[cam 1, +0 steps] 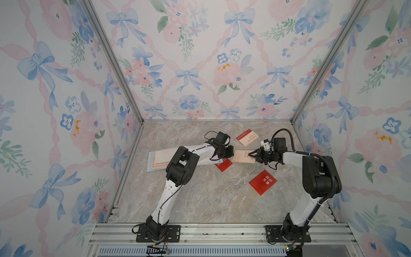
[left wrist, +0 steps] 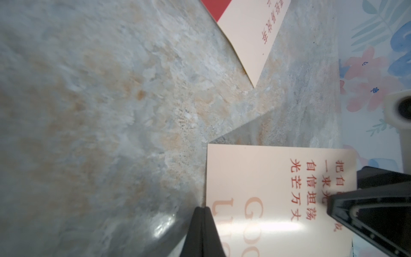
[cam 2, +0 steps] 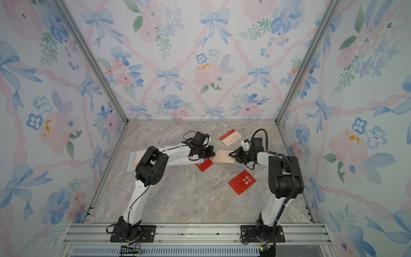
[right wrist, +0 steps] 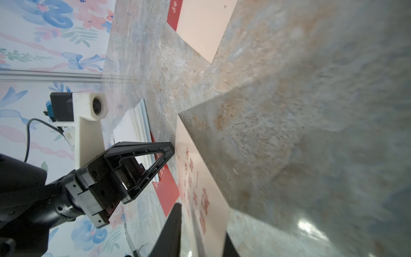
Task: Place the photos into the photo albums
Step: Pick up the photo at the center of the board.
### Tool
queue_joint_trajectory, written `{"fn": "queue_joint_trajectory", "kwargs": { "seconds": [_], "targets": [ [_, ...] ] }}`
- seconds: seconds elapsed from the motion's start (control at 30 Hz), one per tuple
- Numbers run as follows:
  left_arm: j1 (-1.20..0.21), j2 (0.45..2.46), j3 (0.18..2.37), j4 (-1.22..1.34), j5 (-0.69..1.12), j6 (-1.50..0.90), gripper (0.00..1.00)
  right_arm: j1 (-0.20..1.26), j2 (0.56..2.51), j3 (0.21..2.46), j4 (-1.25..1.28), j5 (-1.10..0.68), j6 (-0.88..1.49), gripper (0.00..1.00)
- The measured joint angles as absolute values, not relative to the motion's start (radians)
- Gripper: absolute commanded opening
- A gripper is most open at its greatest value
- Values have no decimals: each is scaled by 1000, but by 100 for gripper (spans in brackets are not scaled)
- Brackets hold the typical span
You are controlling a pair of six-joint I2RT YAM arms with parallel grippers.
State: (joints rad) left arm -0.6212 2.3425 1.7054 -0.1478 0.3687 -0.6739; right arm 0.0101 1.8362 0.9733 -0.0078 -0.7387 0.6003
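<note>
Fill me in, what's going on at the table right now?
The right tool has its jaws either side of one edge of a cream card mid-table; whether they have clamped is unclear. The left tool is shut, its tip at the card's opposite edge. The album lies beneath the left arm. Three more cards lie loose: a red MONEY card, a red card nearer the front, and a red-and-cream card at the back.
</note>
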Motion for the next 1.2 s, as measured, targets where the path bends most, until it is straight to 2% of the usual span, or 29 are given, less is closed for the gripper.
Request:
{"fn": "queue_joint_trajectory", "kwargs": {
  "seconds": [0.13, 0.6, 0.9, 1.2],
  "targets": [
    [-615, 2342, 1705, -148, 368, -674, 3, 10, 1830, 976, -35, -727, 586, 0],
    [-560, 2226, 1675, -186, 287, -657, 2, 14, 1761, 995, -107, -714, 535, 0],
    [-486, 2014, 1525, -175, 187, -628, 2, 28, 1757, 1030, -152, -693, 498, 0],
    [-355, 1878, 1325, -137, 174, -632, 3, 55, 1739, 1065, -184, -675, 485, 0]
  ]
}}
